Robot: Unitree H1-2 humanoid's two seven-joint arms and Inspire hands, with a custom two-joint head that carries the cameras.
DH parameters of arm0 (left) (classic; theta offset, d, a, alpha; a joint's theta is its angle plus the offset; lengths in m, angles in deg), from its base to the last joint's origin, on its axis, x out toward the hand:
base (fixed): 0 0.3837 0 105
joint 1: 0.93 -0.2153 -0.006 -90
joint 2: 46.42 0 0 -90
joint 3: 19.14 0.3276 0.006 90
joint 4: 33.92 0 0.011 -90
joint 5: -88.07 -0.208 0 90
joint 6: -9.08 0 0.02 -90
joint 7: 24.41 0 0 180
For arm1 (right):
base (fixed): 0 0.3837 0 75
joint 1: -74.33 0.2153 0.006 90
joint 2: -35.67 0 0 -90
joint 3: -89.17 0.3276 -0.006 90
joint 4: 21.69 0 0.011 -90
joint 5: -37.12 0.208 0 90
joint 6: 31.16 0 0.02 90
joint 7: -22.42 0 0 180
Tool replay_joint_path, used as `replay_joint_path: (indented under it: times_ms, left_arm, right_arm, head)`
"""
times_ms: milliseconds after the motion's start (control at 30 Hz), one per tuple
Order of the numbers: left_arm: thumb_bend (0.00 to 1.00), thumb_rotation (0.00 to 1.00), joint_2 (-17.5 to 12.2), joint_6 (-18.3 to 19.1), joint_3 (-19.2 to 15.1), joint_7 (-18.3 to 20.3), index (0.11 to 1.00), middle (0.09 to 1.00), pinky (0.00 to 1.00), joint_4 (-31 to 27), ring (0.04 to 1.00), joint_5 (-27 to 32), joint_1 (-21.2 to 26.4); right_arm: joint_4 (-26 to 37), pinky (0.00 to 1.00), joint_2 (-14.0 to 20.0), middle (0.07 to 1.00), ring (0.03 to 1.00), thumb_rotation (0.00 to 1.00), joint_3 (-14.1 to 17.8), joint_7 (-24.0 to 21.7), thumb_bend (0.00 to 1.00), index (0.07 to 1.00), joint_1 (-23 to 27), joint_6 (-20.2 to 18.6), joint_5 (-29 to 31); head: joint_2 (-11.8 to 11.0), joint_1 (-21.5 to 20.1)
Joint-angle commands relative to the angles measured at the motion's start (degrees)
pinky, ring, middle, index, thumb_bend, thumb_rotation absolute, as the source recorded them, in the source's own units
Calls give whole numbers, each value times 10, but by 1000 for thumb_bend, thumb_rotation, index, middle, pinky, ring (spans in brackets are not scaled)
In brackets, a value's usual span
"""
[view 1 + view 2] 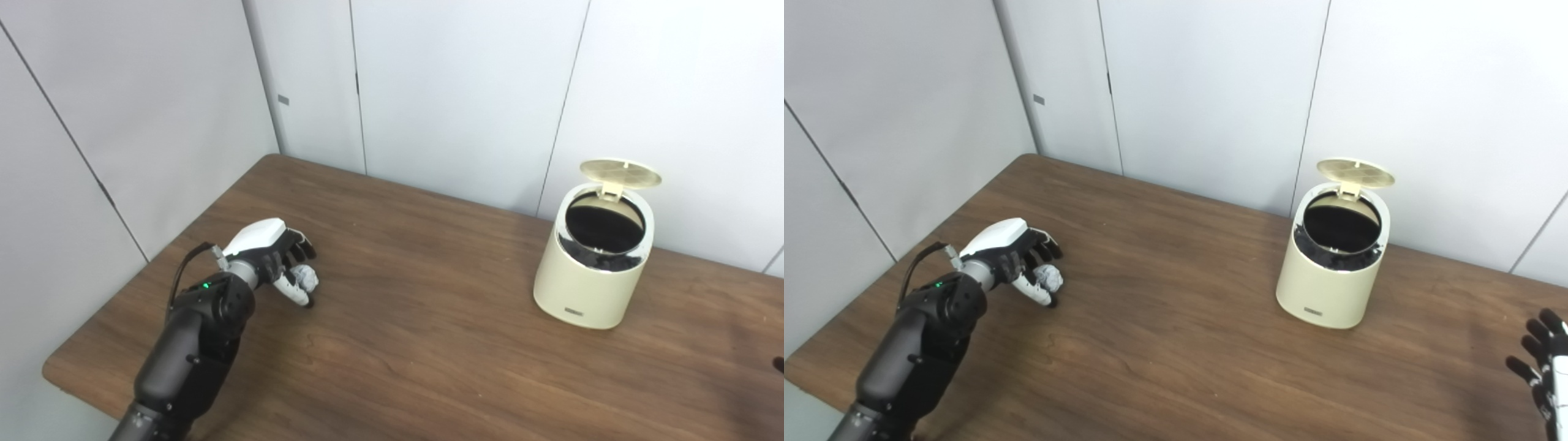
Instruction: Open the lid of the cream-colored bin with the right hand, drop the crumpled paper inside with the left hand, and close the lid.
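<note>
The cream-colored bin [588, 275] stands on the right part of the brown table, its round lid [620, 173] tipped up and back, the dark inside showing. Far to the left, my left hand [275, 254] rests low on the table with its fingers curled around the crumpled white paper [304, 277]. My right hand [1543, 367] shows only at the right edge of the right eye view, fingers spread apart and holding nothing, well to the right of the bin.
The wooden table [416, 343] runs up to white wall panels behind it. Its left corner and front edge lie close to my left arm [190, 343]. A broad stretch of bare wood separates the left hand from the bin.
</note>
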Motion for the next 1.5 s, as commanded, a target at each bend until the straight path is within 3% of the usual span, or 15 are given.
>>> replay_joint_path:
  times_ms: [0,133,267,500,800,1067,1300,1467]
  left_arm:
    - [543,8,-9,3,-8,-21,536,543,470,-9,466,-14,17]
    - [501,0,-11,3,-3,-44,460,529,486,-5,469,-14,14]
    - [498,0,-17,2,4,-52,450,535,492,-3,488,-13,13]
    - [498,0,-7,3,-1,-30,444,535,490,-8,494,-41,18]
    - [497,0,-6,3,-5,-30,442,538,526,-18,495,-41,15]
    - [500,0,0,3,0,-27,457,526,463,-44,474,-40,25]
    - [477,0,15,-17,23,-94,480,493,361,-70,397,-9,44]
    - [476,0,35,2,45,-73,465,497,356,-89,413,-34,78]
  right_arm:
    - [22,844,8,936,930,1000,8,0,515,955,14,9,8]
    - [25,829,6,929,921,1000,11,2,509,952,15,6,12]
    - [22,824,1,919,915,1000,18,3,498,943,16,7,26]
    - [18,890,-7,924,933,1000,32,-1,495,937,18,3,66]
    - [13,900,-4,925,939,1000,28,-2,525,951,18,10,72]
    - [20,896,-9,925,943,1000,23,7,531,948,18,-3,64]
    - [27,898,-13,927,949,1000,21,12,495,949,16,-7,62]
    - [27,894,-14,932,952,1000,16,16,514,955,17,-5,57]
  head:
    - [1,1]
    - [2,2]
    - [5,3]
    - [7,4]
    - [7,0]
    - [7,-11]
    - [7,-25]
    - [6,-36]
